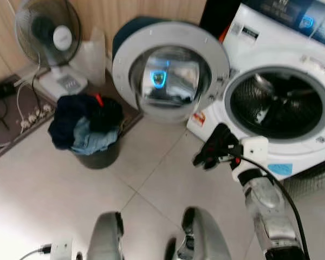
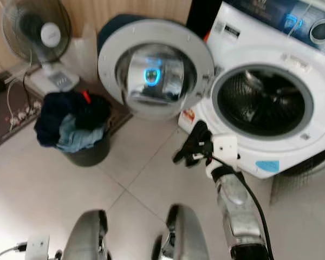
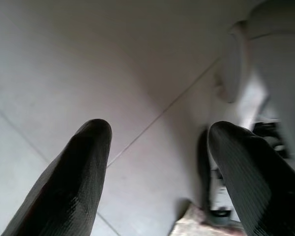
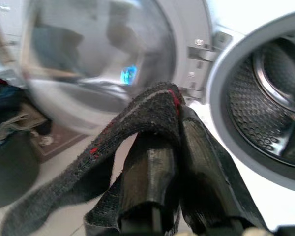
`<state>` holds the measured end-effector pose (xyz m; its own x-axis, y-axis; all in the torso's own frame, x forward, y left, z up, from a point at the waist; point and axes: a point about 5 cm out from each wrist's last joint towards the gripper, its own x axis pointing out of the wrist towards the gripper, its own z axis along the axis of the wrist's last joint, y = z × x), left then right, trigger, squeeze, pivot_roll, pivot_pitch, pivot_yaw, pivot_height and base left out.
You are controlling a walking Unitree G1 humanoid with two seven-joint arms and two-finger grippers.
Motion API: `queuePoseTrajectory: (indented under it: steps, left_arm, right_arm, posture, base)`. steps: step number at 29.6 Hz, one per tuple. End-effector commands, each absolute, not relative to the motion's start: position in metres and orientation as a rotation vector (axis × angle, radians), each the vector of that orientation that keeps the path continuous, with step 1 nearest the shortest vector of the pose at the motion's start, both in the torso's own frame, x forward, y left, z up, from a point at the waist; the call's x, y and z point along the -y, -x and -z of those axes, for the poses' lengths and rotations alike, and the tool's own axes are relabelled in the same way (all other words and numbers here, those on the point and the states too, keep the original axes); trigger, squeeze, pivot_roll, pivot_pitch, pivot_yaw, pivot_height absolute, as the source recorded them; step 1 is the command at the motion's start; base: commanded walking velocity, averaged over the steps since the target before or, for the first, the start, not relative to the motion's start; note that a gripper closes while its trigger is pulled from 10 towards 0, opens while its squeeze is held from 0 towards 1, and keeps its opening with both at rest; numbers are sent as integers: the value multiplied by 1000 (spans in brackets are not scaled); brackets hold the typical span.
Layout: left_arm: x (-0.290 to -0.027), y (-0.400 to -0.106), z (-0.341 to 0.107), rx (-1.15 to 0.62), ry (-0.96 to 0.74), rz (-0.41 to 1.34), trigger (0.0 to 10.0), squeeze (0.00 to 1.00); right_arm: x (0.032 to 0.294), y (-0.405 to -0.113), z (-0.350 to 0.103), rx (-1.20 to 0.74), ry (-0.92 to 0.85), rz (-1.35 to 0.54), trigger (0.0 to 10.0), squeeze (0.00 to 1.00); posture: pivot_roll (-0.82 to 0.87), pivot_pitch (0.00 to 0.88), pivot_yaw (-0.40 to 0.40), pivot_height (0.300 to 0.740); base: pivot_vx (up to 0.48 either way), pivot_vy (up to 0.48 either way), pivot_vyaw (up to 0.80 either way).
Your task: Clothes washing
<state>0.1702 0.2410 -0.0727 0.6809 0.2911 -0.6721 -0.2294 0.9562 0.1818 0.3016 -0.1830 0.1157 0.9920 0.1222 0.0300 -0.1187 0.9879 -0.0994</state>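
Observation:
A white front-loading washing machine (image 1: 292, 70) stands at the right with its round door (image 1: 170, 73) swung wide to the left and its drum (image 1: 281, 103) dark inside. My right gripper (image 1: 212, 147) hovers low in front of the machine, between door and drum opening, shut on a dark sock (image 4: 142, 132) with red flecks that drapes over its fingers. A dark basket (image 1: 97, 154) on the floor at the left is heaped with dark and blue clothes (image 1: 84, 122). My left gripper (image 3: 160, 172) hangs open above the floor tiles.
A standing fan (image 1: 49, 35) and a power strip with cables (image 1: 30, 116) sit at the back left on a brown mat. Pale floor tiles (image 1: 54, 189) stretch between the basket and me. A black cable (image 1: 276, 184) runs along my right arm.

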Motion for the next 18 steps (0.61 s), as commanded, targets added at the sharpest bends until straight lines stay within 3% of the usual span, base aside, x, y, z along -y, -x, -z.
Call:
queuePoseTrajectory:
  steps: [1, 12, 18]
  left_arm:
    - [-238, -155, 81, -824, -81, -295, 10000, 0]
    - [-238, -157, 80, -812, -84, -298, 10000, 0]
    - [-238, -157, 80, -809, -82, -296, 10000, 0]
  right_arm:
    - [189, -299, -113, 20, 103, -101, 10000, 0]
    - [191, -300, -110, -5, 85, -80, 10000, 0]
    - [191, -301, -110, -9, 88, -83, 10000, 0]
  posture:
    - [85, 251, -113, 577]
    - [90, 254, -110, 577]
    - [90, 254, -107, 577]
  base:
    - [371, 0, 0]
    - [24, 0, 0]
    - [0, 0, -723]
